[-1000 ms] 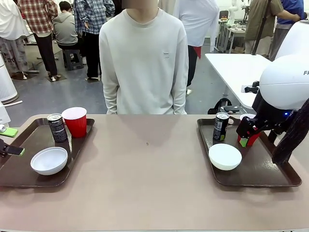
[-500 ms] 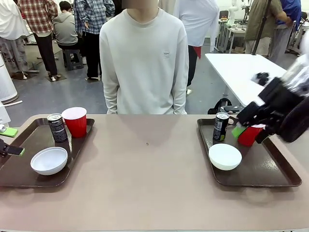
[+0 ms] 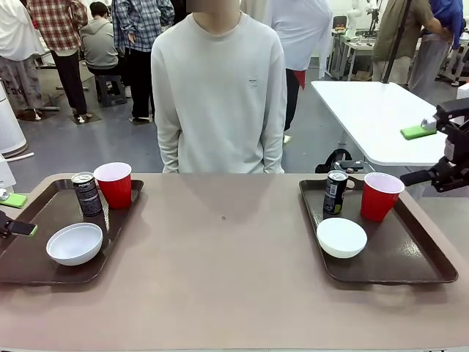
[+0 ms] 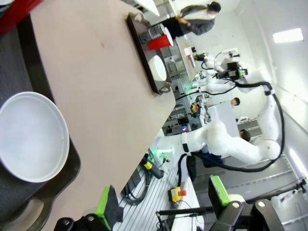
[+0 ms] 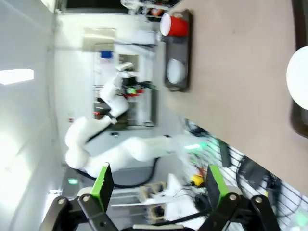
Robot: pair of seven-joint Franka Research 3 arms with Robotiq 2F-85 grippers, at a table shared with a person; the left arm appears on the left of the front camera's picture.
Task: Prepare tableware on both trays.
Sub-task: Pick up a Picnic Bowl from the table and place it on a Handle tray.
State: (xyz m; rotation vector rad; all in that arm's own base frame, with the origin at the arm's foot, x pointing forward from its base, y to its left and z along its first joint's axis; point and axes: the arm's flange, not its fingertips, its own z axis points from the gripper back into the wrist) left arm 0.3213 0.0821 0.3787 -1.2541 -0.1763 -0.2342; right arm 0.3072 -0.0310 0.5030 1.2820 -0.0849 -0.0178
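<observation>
Beige table (image 3: 234, 279) carries two dark brown rectangular plastic trays, long axes running toward the person. On the right tray (image 3: 410, 268), the red plastic cup (image 3: 381, 196) now stands upright and free beside the slim dark can (image 3: 335, 192), behind the white round bowl (image 3: 341, 237); the right pincer (image 3: 440, 150) has withdrawn, spread and empty. Left tray (image 3: 29, 264) looks complete; left pincer (image 4: 161, 204) spread. Task likely finished.

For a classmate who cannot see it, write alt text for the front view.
Two brown trays sit on a tan table, the left tray and right tray each holding a red cup, a dark can and a white bowl. A person stands behind the far edge. The right gripper is open beside the right tray.
</observation>
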